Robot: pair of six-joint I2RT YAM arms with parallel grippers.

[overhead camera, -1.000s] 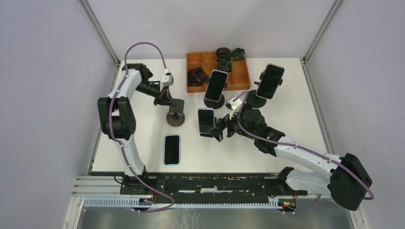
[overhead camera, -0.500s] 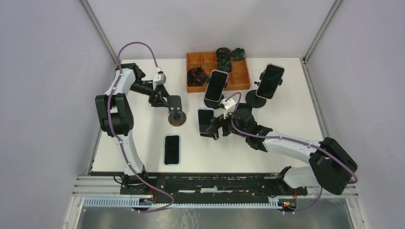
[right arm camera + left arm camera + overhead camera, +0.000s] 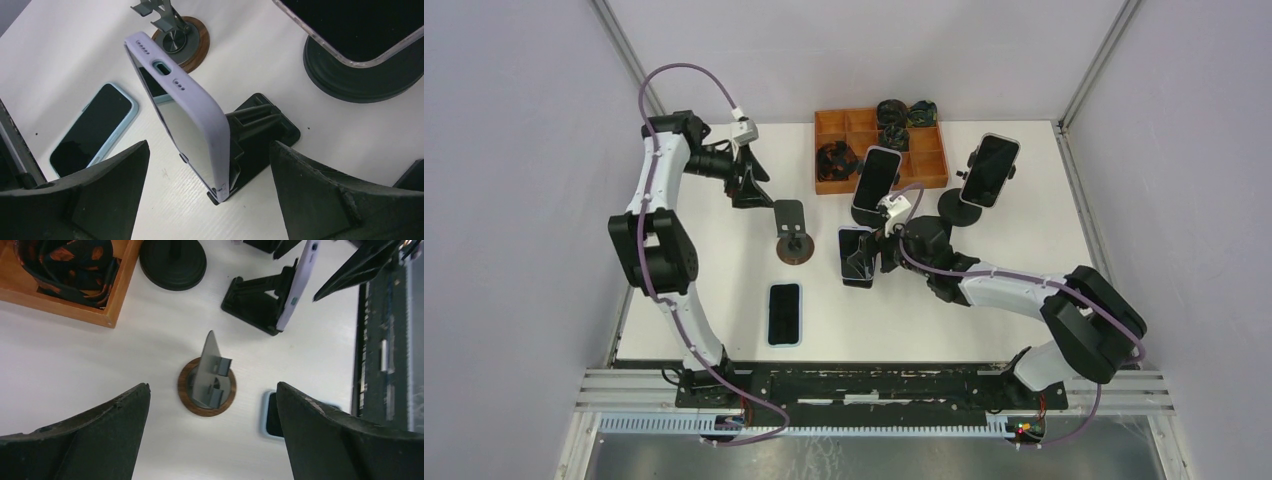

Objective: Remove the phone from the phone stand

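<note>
Phone [image 3: 192, 120], lilac, leans on the black stand [image 3: 262, 125] at the middle of the top view, flanked by the wide-open right claw [image 3: 206, 149], which should close on the phone alone and lift along its tilt without dragging the stand, while the left claw [image 3: 748, 190] hangs wide at upper left.

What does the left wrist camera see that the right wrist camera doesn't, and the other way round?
Only the left wrist camera sees the orange tray. Only the right wrist camera sees the phone in a clear case. Both see the lilac phone leaning on its black stand, the empty stand with a wooden base, and the light blue phone lying flat.
</note>
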